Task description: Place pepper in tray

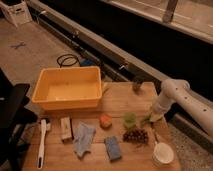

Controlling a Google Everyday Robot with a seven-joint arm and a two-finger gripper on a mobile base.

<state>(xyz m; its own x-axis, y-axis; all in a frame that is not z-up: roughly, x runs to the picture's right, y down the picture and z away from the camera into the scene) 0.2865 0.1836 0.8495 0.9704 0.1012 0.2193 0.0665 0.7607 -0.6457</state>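
Note:
The yellow tray [67, 102] stands at the back left of the wooden table. My gripper [151, 118] hangs at the right side of the table, just right of the small green cup [130, 120]. It is shut on the pepper [145, 120], whose slim green end sticks out below the fingers toward the cup. The pepper is held low over the tabletop, well to the right of the tray.
An orange lump [105, 121], a dark cluster [136, 136], a white bowl [163, 154], a blue sponge [113, 148], a blue cloth [83, 139], a tan block [66, 129] and a white brush [42, 142] lie on the table. A black chair [12, 115] stands left.

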